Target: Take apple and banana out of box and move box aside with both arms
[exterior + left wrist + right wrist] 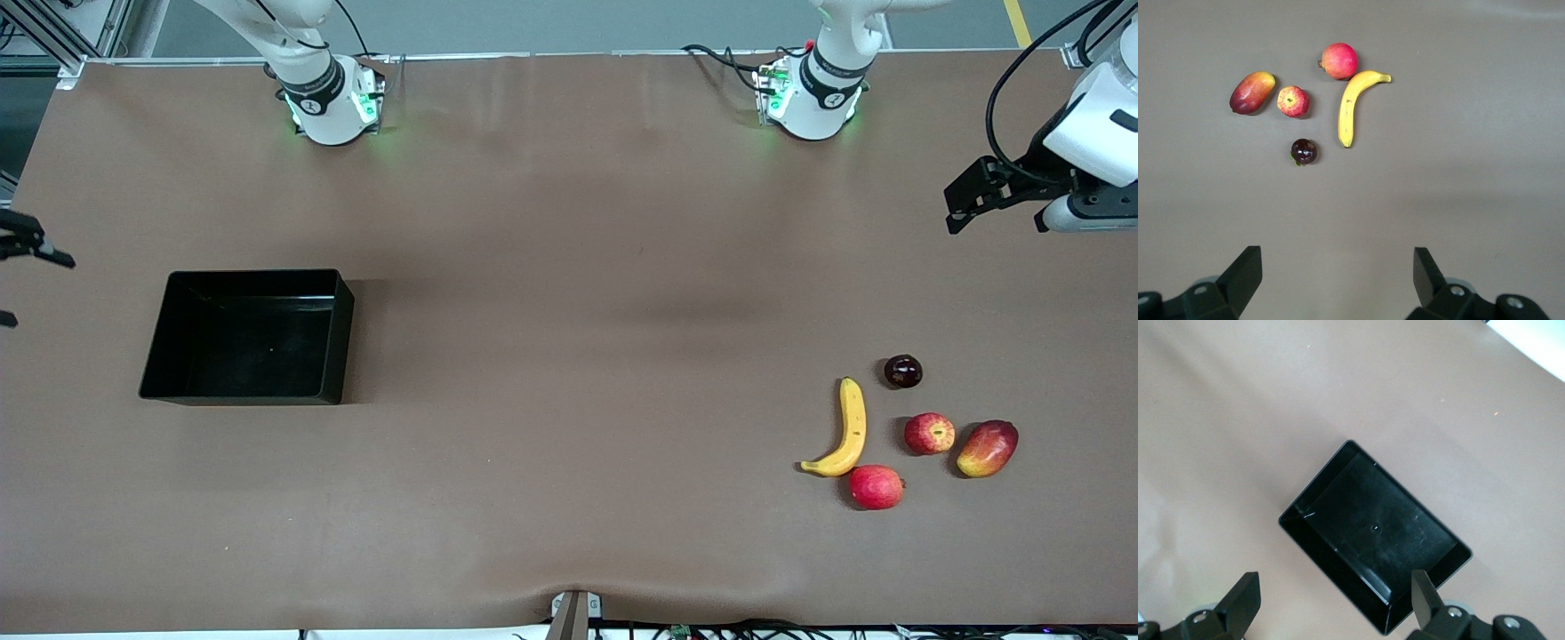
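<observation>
on the brown table [569,267], we see both grippers up with jaws wide and nothing held.
the right gripper [1331,600] hangs over the box [244,338] at the right arm's end; banana [845,431] and apple [929,433] lie together at the left arm's end, the left gripper [1338,280] above the table near them.

A brown table [569,267] carries a black box [178,378], empty, toward the right arm's end. Toward the left arm's end lie five fruits, placed here by the apple [929,433]: the banana [847,431] just beside it toward the box, the mango [987,448] just beside it away from the box. A dark round fruit [902,371] lies farther from the front camera, a plain red fruit [876,487] nearer, touching the banana's bend.
</observation>
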### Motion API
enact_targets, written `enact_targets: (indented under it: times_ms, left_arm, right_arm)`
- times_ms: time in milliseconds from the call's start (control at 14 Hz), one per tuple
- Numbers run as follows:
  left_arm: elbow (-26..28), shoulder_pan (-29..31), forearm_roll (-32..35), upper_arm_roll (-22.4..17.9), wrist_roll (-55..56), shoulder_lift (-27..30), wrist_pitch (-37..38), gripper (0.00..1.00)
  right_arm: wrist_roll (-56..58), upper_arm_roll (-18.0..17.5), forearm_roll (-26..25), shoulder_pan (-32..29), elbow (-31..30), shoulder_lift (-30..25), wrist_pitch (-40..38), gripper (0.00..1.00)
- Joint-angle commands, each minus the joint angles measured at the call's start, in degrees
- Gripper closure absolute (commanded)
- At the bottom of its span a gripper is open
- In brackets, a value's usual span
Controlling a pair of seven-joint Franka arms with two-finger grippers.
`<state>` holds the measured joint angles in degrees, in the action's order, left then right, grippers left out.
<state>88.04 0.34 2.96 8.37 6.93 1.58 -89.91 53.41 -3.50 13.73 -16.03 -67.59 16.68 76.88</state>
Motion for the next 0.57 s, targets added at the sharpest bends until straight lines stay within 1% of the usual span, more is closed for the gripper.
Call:
enact_targets:
  times_ms: [0,143,287,358,430,502]
  left_arm:
    - [0.5,0.3,-1.1,-0.1,0.1,1.3,-0.2,0.00]
    - [0.5,0.3,-1.7,-0.2,0.1,1.4,-0.2,0.00]
    - [0.5,0.3,-2.3,-0.3,0.2,1.4,-0.2,0.00]
    - [0.5,0.4,-2.3,-0.3,0.2,1.4,0.0,0.00]
    - [0.6,0.4,-2.3,-0.3,0.2,1.4,0.0,0.00]
    - [0.6,0.3,-2.3,-0.3,0.2,1.4,0.0,0.00]
  right_arm:
    - [1.3,0.1,1.4,-0.7,-1.0,-0.2,-2.2,0.00]
    - [0.8,0.0,1.4,-0.1,-0.9,0.1,-2.7,0.00]
    - [0.0,0.2,0.8,-0.2,-1.1,-1.0,-6.3,0.00]
    - [-1.2,0.0,-0.5,-0.1,-1.8,-3.4,-9.0,0.00]
    - [-4.4,-0.2,-1.9,0.7,-3.8,-5.1,-9.9,0.00]
    - [-9.9,-0.2,-4.6,4.0,-6.7,-8.3,-9.0,0.00]
